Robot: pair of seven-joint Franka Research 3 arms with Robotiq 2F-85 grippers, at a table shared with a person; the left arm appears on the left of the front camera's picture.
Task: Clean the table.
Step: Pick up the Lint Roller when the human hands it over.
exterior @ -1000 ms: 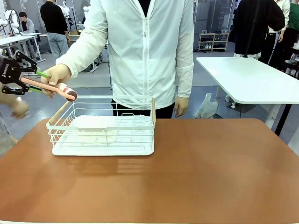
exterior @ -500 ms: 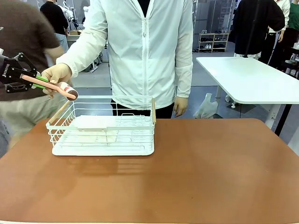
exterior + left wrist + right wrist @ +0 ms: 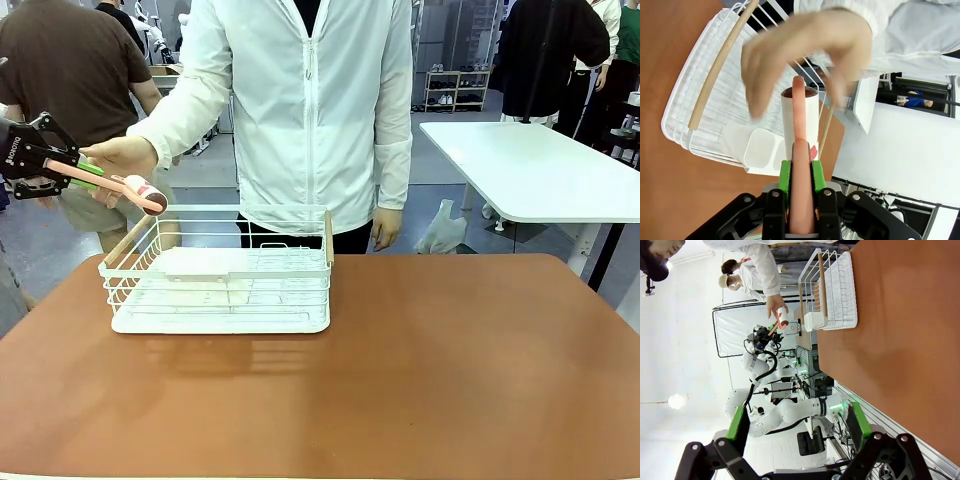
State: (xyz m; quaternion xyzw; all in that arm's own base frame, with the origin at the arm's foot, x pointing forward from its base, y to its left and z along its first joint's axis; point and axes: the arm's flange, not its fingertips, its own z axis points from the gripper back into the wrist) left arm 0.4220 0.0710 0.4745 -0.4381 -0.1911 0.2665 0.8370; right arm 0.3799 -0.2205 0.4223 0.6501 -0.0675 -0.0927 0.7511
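Nearly level lint roller, head toward basket

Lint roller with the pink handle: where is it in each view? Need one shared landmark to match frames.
Front: lint roller at upper left, held in the left gripper, above the left rim of the wire basket.
Left wrist: centre, rising from between the fingers, basket behind it.
Right wrist: small, upper left of centre, near the basket.
Shared landmark: the wire basket.

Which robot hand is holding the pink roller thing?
The left gripper: it is shut on the pink handle of the lint roller. The right gripper stands open, with nothing between its fingers.
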